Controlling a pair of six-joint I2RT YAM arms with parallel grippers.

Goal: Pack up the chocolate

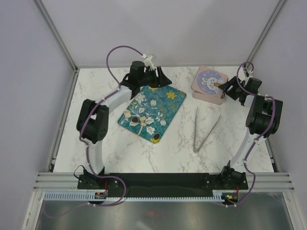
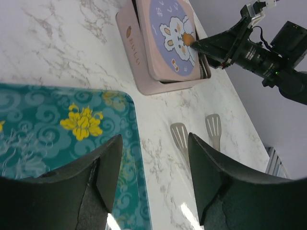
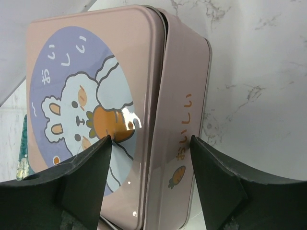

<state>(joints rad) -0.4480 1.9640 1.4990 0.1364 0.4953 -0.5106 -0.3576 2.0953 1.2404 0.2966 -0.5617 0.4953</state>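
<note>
The teal flowered tray (image 1: 165, 106) lies left of the table's middle. A few small dark brown chocolates show on it, one near the middle (image 1: 135, 118) and one at the near corner (image 1: 156, 140). My left gripper (image 1: 163, 80) is open and empty above the tray's far edge. In the left wrist view it (image 2: 153, 167) spans the tray's edge (image 2: 132, 143), and no chocolate shows there. The pink rabbit tin (image 1: 209, 85) stands at the back right with its lid on. My right gripper (image 1: 224, 89) is open, with its jaws on either side of the tin's right rim (image 3: 165, 120).
Metal tongs (image 1: 204, 128) lie on the marble between the tray and the right arm; their tips (image 2: 180, 136) show in the left wrist view. White walls and a frame enclose the table.
</note>
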